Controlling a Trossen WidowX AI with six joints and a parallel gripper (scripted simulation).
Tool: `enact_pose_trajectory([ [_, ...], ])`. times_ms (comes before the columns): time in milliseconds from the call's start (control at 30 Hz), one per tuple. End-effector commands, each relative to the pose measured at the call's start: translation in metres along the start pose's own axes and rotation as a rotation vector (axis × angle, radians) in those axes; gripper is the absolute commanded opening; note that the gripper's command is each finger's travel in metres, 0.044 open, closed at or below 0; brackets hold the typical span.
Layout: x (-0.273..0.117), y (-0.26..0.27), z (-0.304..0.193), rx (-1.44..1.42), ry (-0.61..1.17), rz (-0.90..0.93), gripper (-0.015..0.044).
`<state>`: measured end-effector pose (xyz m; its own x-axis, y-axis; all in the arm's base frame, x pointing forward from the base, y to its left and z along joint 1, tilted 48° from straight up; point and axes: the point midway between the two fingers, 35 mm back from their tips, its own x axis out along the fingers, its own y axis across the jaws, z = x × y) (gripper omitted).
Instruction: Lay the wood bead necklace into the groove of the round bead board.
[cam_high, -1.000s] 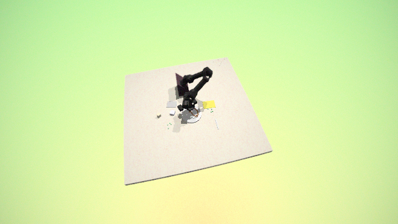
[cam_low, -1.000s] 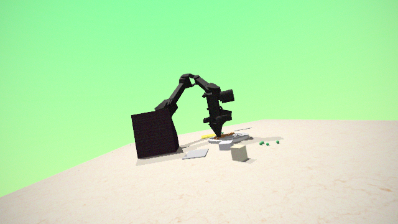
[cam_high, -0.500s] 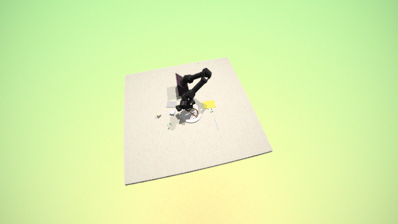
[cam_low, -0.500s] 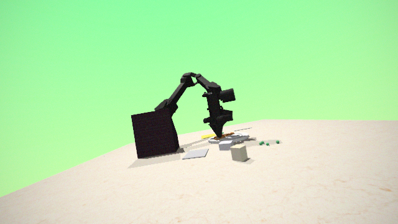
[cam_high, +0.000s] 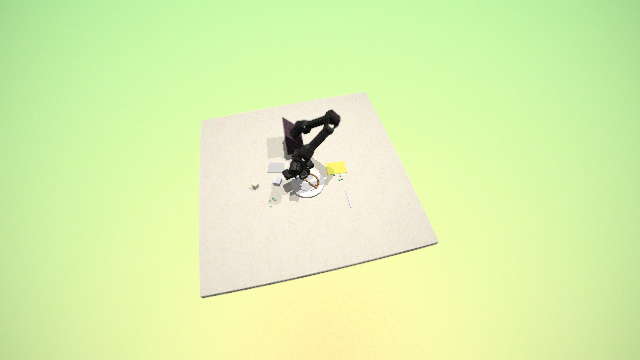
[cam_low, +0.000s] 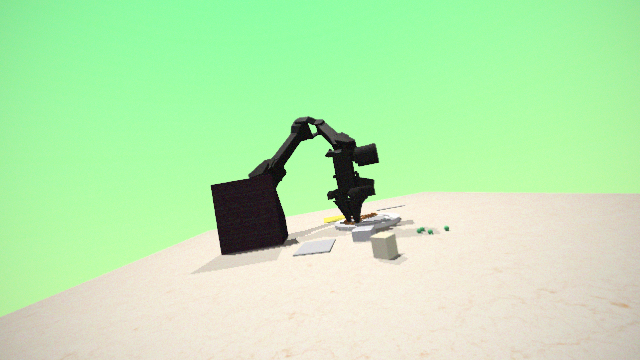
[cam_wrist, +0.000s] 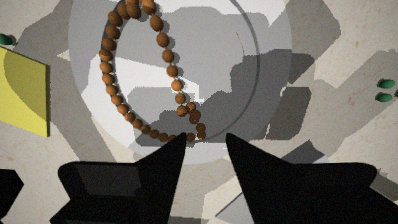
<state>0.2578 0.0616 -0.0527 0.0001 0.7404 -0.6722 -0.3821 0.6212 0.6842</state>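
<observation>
The brown wood bead necklace (cam_high: 317, 179) (cam_low: 369, 216) (cam_wrist: 162, 40) lies on the white round bead board (cam_high: 306, 194) (cam_low: 396, 219) (cam_wrist: 276, 35). In the wrist view its left strand follows the left and lower-left arc of the groove. The other strand cuts across the inside of the board and bunches into a small kink before the lower end. The groove's right arc holds no beads. My gripper (cam_low: 353, 220) (cam_wrist: 206, 136) is open and points down at the board's near edge. The lower beads lie beside its left fingertip, with nothing held. In the top view the arm hides the fingertips.
A yellow square (cam_high: 336, 167) (cam_wrist: 25, 100) lies beside the board. A grey plate (cam_high: 276, 167) (cam_low: 315, 247), a pale block (cam_low: 363, 233) and a beige cube (cam_low: 384, 246) are on the other side. Small green beads (cam_low: 430, 231) (cam_wrist: 386, 84) and a thin rod (cam_high: 348, 199) lie nearby.
</observation>
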Motion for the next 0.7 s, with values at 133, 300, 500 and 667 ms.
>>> enact_pose_trajectory([
  [133,-0.0052,0.0,-0.0005,0.004,0.001,0.001,0.042],
  [300,-0.0057,0.0007,-0.0007,0.005,0.001,0.001,0.044],
  [500,-0.0057,0.0007,-0.0007,0.005,0.001,0.001,0.044],
  [667,-0.0057,0.0007,-0.0007,0.005,0.001,0.001,0.044],
])
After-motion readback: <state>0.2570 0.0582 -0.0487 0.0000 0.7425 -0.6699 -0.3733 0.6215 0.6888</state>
